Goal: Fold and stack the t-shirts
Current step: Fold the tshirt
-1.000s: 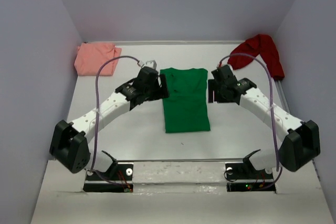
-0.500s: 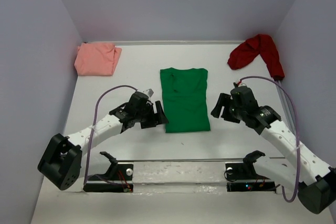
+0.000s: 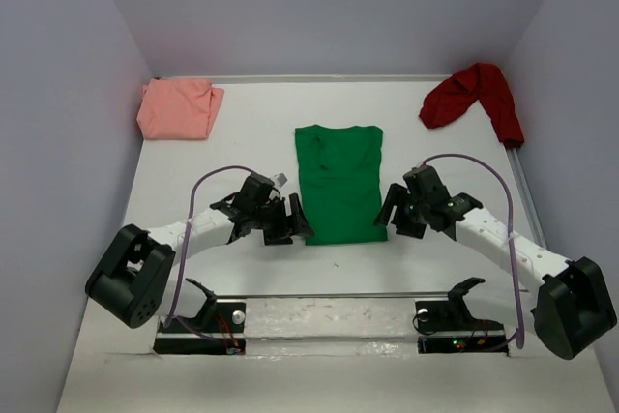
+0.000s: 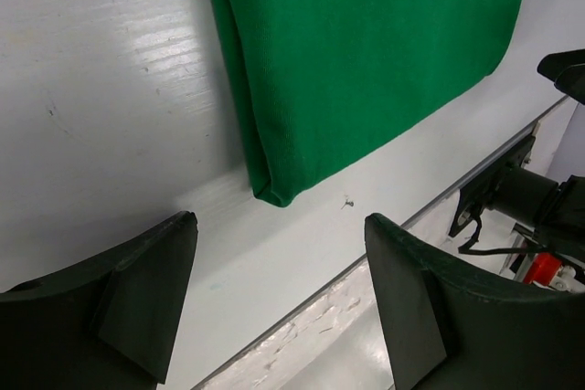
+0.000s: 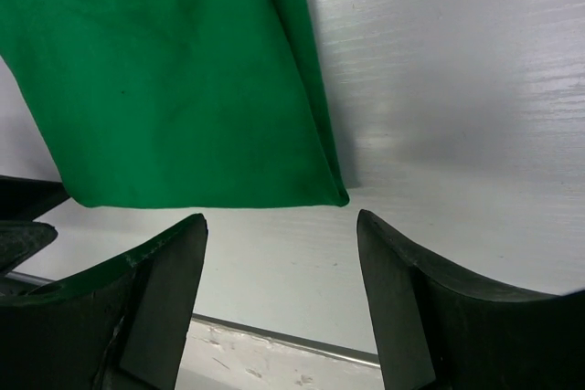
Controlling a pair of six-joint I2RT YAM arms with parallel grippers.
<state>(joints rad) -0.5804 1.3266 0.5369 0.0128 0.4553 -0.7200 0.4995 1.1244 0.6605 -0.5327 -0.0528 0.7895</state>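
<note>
Between my left gripper point(image 3: 290, 222) and my right gripper point(image 3: 391, 217) lies the green t-shirt point(image 3: 338, 186), flat on the table point(image 3: 232, 142) as a long narrow strip, its neck at the end farthest from my jaws. My wrist cameras cut most of it off: each shows both near hem corners, one just ahead of and between that gripper's jaws, with the doubled side edge running away out of view. Just beside the corner in front of my left gripper sits a tiny speck point(image 4: 347, 200); I cannot make out what it is. Far beyond my left gripper, in the corner of the table, the salmon-pink t-shirt point(image 3: 177, 108) lies folded in a rough rectangle. Far beyond my right gripper the dark red t-shirt point(image 3: 474, 94) is heaped, and it seems to trail over the table's edge, though the view is too coarse to be sure. Both my arms reach low, elbows swung outward, wrists turned in toward the hem corners. Both sets of jaws stand spread wide, gripping nothing and clear of the cloth.
</note>
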